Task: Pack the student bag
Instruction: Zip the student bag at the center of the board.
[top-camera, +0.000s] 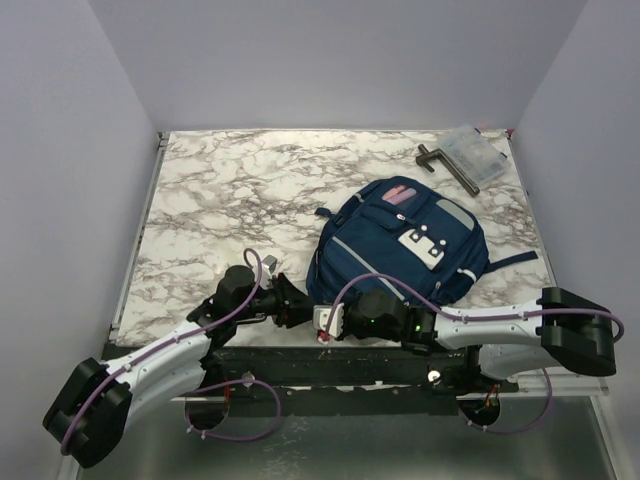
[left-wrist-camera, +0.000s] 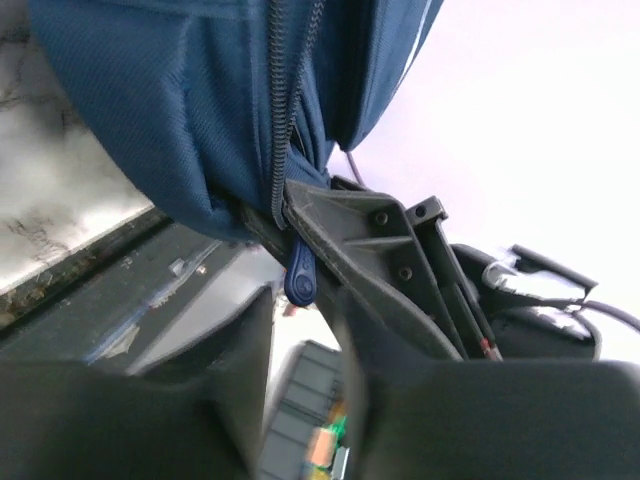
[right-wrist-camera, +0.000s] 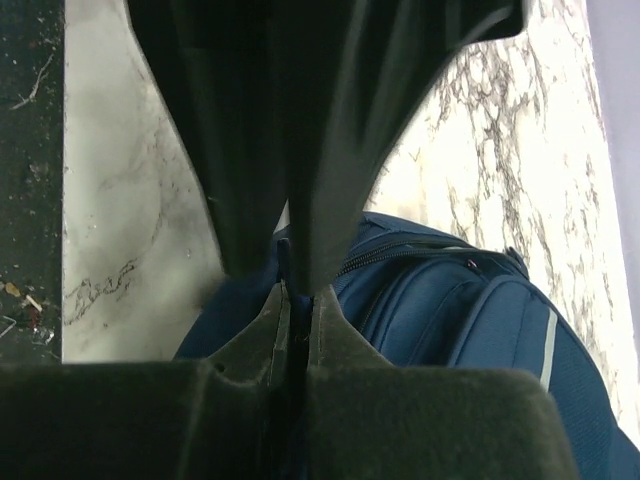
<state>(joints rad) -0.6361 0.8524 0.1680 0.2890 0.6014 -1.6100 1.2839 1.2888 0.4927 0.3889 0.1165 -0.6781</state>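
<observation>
**Two arms at the backpack's near edge.** The backpack, navy with grey panels, is the reference for all positions. It lies flat on the marble table, with most of the bare marble to its left. A pink object shows at its far end.

The right gripper meets the backpack at its near-left edge. In the right wrist view its jaws are clenched on a fold of the blue fabric. The left wrist view shows the same grip from the opposite side, just beside the zip.

The left gripper comes to that same edge from the backpack's left. Its jaws stand slightly apart, and the blue zip tab hangs right at their tips. They do not pinch the tab.

Beyond the backpack's far right corner, and close to it, a clear plastic box lies just beside a dark L-shaped bar.
</observation>
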